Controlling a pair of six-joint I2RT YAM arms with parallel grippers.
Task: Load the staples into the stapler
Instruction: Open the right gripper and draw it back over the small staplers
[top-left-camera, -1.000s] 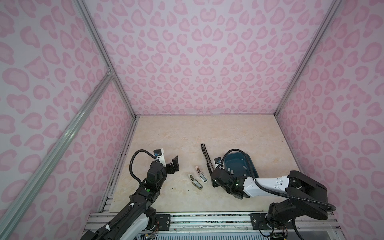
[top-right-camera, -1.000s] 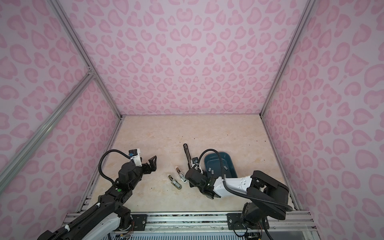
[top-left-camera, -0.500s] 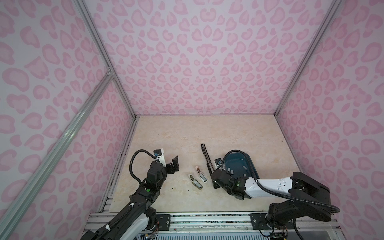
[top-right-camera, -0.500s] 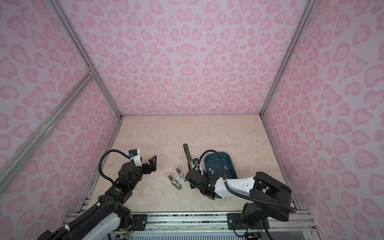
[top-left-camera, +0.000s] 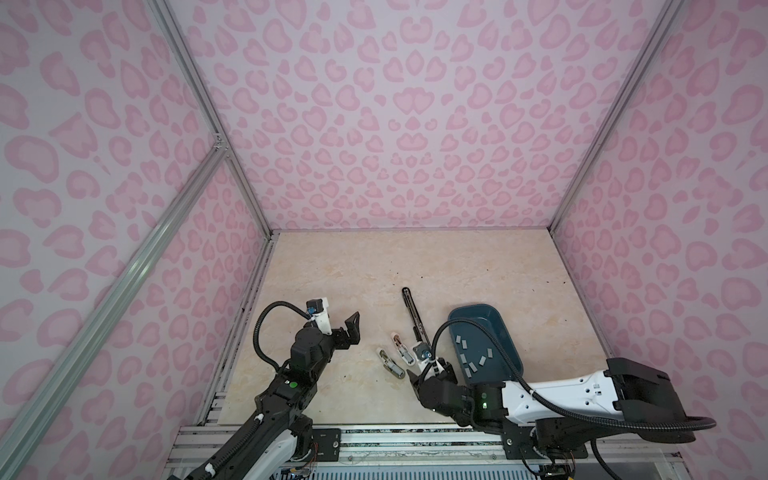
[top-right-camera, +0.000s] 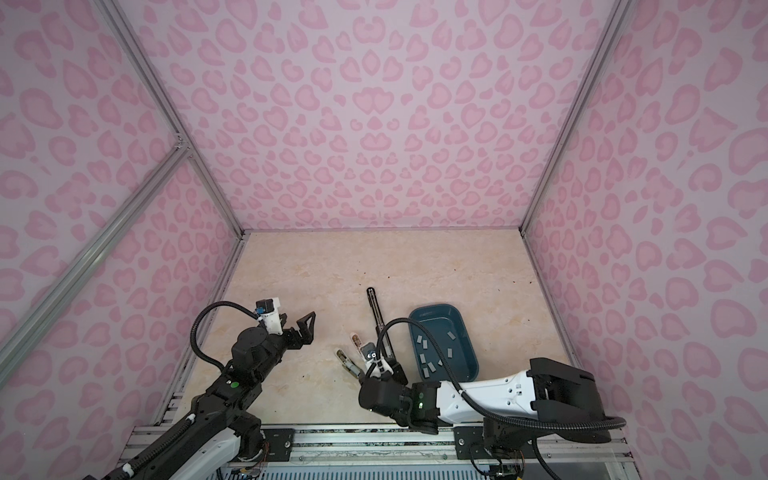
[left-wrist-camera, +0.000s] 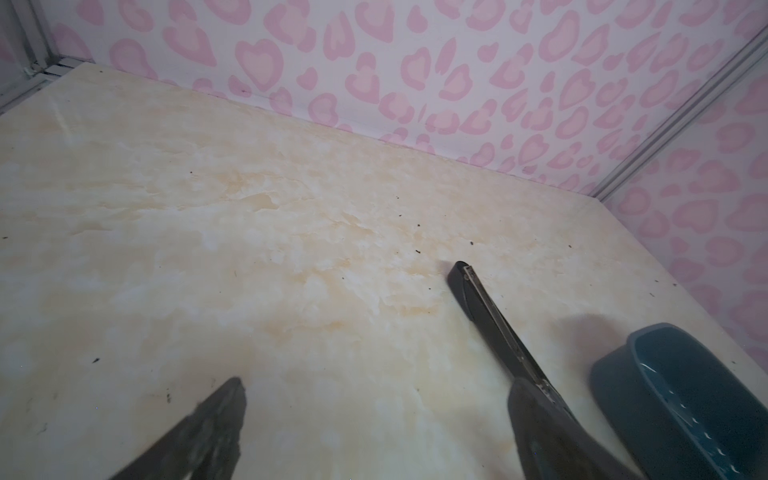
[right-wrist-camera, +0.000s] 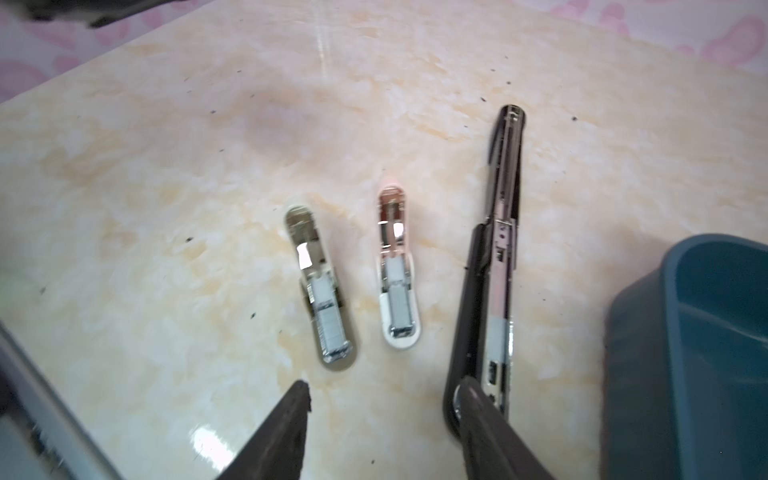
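Three staplers lie open on the marbled desk (top-left-camera: 332, 270) inside pink heart-patterned walls (top-left-camera: 415, 124). They are a long black stapler (top-left-camera: 412, 312), a small pink-and-white stapler (top-left-camera: 401, 348) and a small olive stapler (top-left-camera: 390, 365), side by side with bare desk between them. In the right wrist view we see a grey strip (right-wrist-camera: 328, 320) in the channel of the olive stapler, and a like strip in each of the other two.

The staples (top-left-camera: 482, 360) lie loose and scattered on the floor of a blue tray (top-left-camera: 488, 328). The tray stands on the desk just beside the black stapler, to the right in both top views.

The right fingers (top-left-camera: 430, 370) hover low over the desk at the near ends of the staplers. They are parted with a clear gap and grip nothing. In the right wrist view, one finger overlaps the near end of the black stapler, and we cannot tell whether it touches. The other finger points at the desk just short of the olive stapler.

The left fingers (top-left-camera: 347, 332) hang above bare desk, well to the left of the staplers, spread wide and holding nothing. In the left wrist view we see only desk between them, with the black stapler and the tray's rim off to one side.
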